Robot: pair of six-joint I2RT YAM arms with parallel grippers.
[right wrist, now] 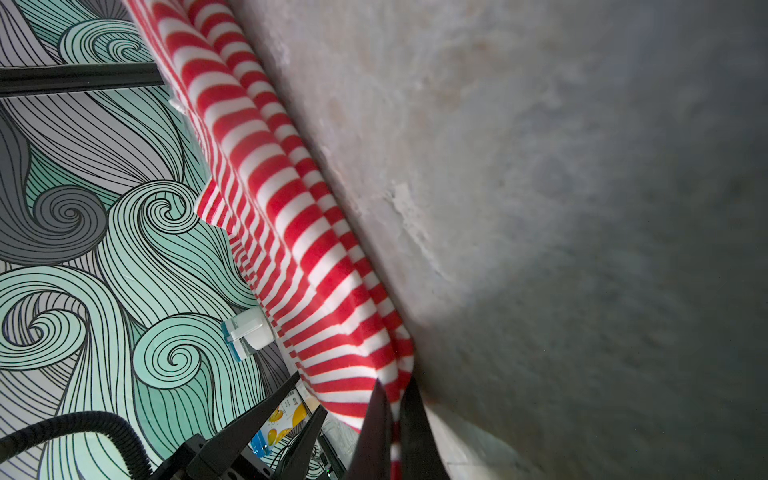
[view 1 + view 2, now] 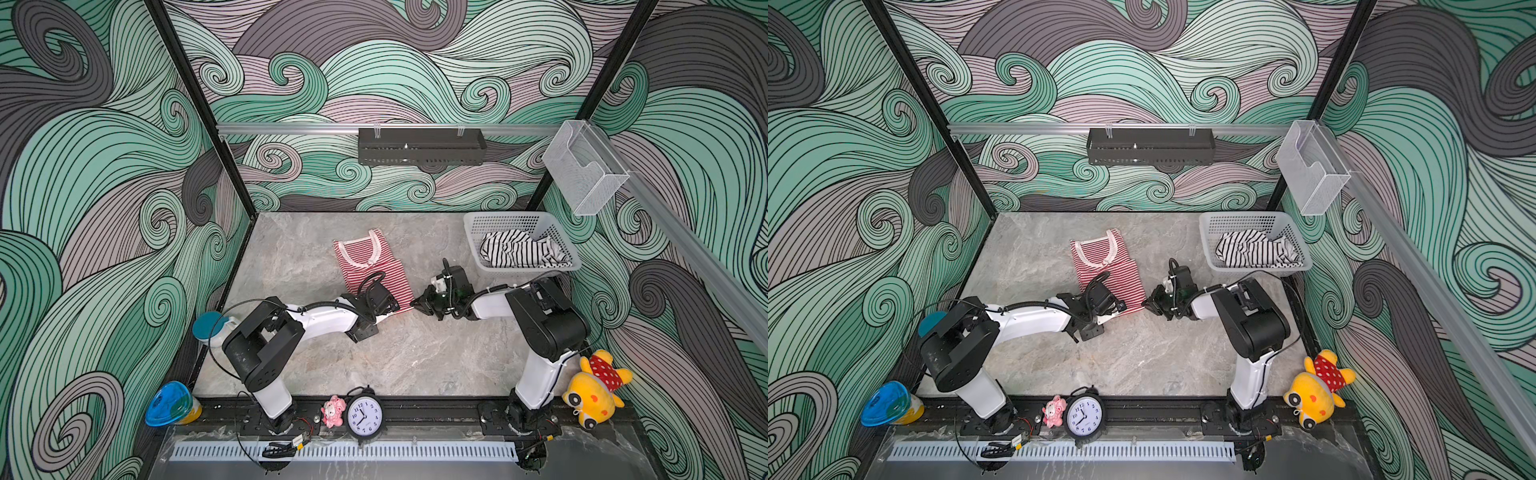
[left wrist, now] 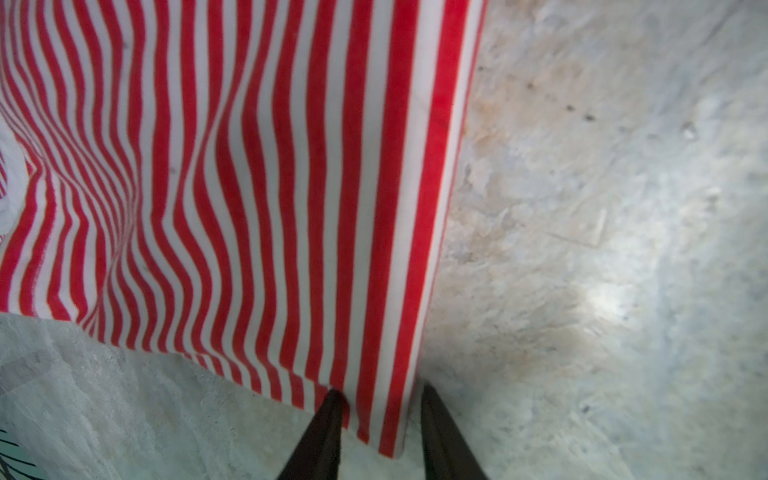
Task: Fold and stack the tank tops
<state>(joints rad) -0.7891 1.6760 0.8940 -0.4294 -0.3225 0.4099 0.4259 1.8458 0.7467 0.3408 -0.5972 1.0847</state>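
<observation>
Red-and-white tank top (image 2: 370, 266) lies mid-worktop (image 2: 415, 361), long axis far to near and leaning left at the far end. Its near hem meets both my tools; the black-and-white tank top (image 2: 515, 249) sits bunched in the basket (image 2: 473, 232), far right. Right tool (image 1: 395, 386) pinches the hem's near-right corner. Left tool (image 3: 380, 392) stands partly spread astride the near-left corner, not visibly clamped. Both arms reach low and inward.
</observation>
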